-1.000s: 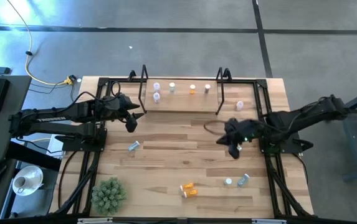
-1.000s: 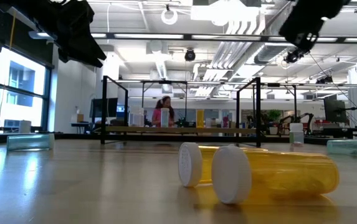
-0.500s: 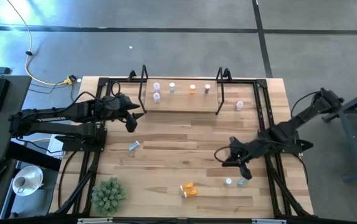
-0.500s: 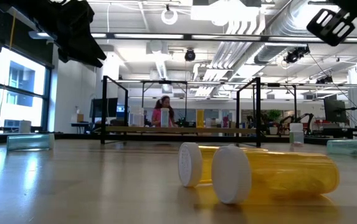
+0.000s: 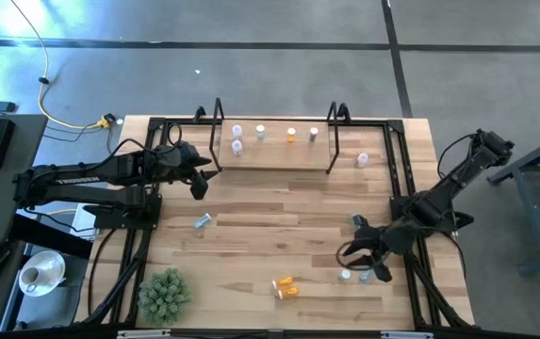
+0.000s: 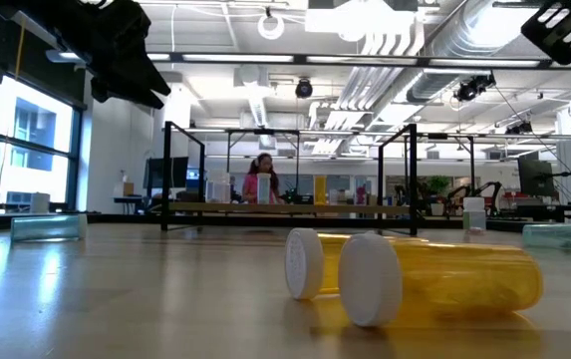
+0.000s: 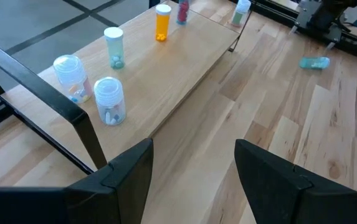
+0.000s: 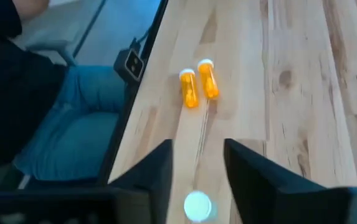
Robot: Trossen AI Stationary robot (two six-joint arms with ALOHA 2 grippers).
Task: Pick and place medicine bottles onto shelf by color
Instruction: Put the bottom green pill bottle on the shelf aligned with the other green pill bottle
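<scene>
Orange pair (image 5: 286, 287) lies at near desk (image 5: 251, 235) edge, you see. Right claw (image 5: 361, 262) spread, empty, above two pale bottles (image 5: 355, 274). Teal bottle (image 5: 202, 221) lies mid-desk. Left claw (image 5: 197, 185) spread, waiting. Purple bottle (image 5: 362, 159) on shelf (image 5: 279, 151). Five bottles (image 5: 274, 134) shelved; roughly half remains.

Bright, even overhead strip lighting; faint shadows on the table (image 5: 251, 217); right wrist view soft and blurred.

Green spiky plant ball (image 5: 163, 293): on the wooden tabletop (image 5: 270, 212), near-left corner. Yellow cable (image 5: 57, 108): on the grey floor beyond the table. Seated person (image 6: 261, 179): in the room behind.
</scene>
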